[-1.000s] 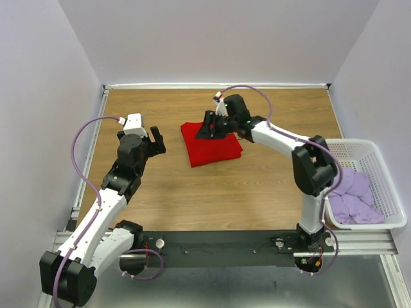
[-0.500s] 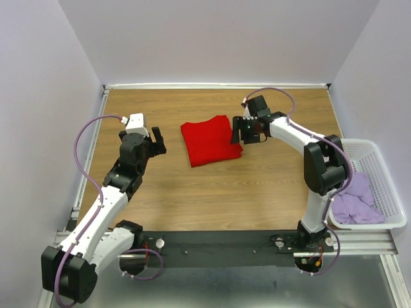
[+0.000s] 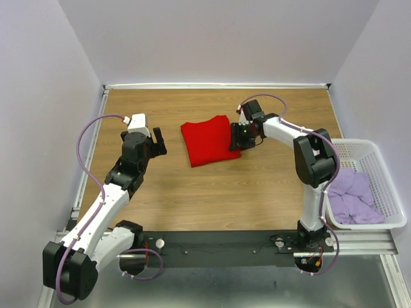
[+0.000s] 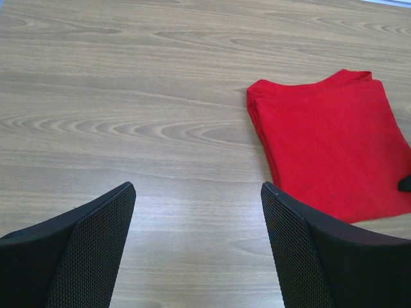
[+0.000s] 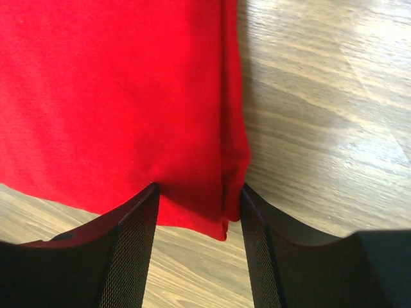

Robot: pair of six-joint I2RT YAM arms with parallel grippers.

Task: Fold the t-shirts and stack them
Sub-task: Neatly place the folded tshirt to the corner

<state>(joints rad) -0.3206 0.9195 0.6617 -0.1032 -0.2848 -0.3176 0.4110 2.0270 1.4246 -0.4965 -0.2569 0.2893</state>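
The red t-shirt (image 3: 209,141) lies folded into a rough square on the wooden table, at mid-table towards the back. It also shows in the left wrist view (image 4: 331,147) and the right wrist view (image 5: 115,83). My right gripper (image 3: 236,136) is low at the shirt's right edge. Its jaws (image 5: 198,187) are open and stand either side of the shirt's near right corner. My left gripper (image 3: 157,141) is open and empty, left of the shirt and apart from it, over bare wood (image 4: 198,187). Pale lilac t-shirts (image 3: 353,196) lie crumpled in the basket.
A white lattice basket (image 3: 379,151) stands at the table's right edge, beside the right arm's base. Grey walls close in the table at the back and sides. A metal rail runs along the near edge.
My right gripper was over the red shirt, drew back to the right off it, and has now come back to the shirt's right edge. The left arm has barely moved.
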